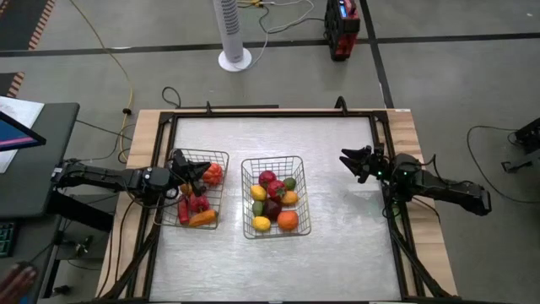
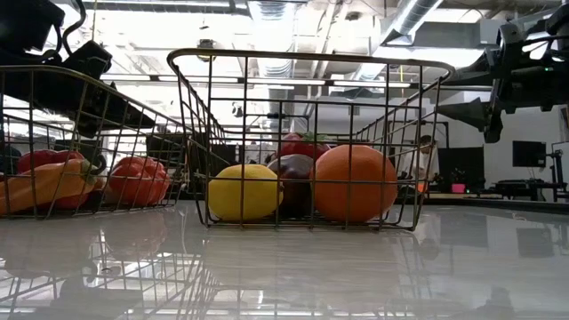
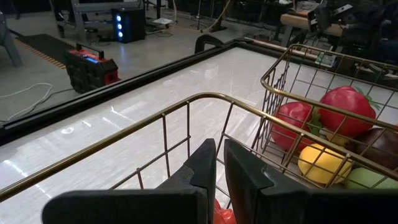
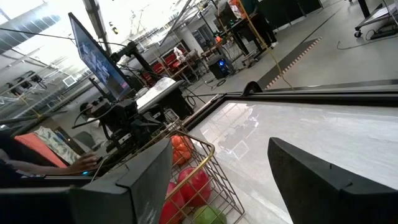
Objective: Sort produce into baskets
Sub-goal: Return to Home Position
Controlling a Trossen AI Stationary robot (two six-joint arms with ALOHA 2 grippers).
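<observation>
High view: all colourful toy produce (image 1: 288,220) lies in two brass-coloured wire-grid baskets (image 1: 272,158) — sorting looks done. Left pincer (image 1: 187,169), narrow and empty, hangs over the left basket (image 1: 227,181); right pincer (image 1: 354,160) gapes wide. Next, likely — both stay still.

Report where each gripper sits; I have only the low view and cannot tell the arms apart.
Observer: The left gripper hangs over the left basket, above its red and orange produce.
Operator: Give me the right one.
Observer: The right gripper is over bare table, to the right of the middle basket and apart from it.
Operator: Check both sets of fingers.
Observer: The left fingers stand all but together with nothing between them; the right fingers are wide apart and empty.
</observation>
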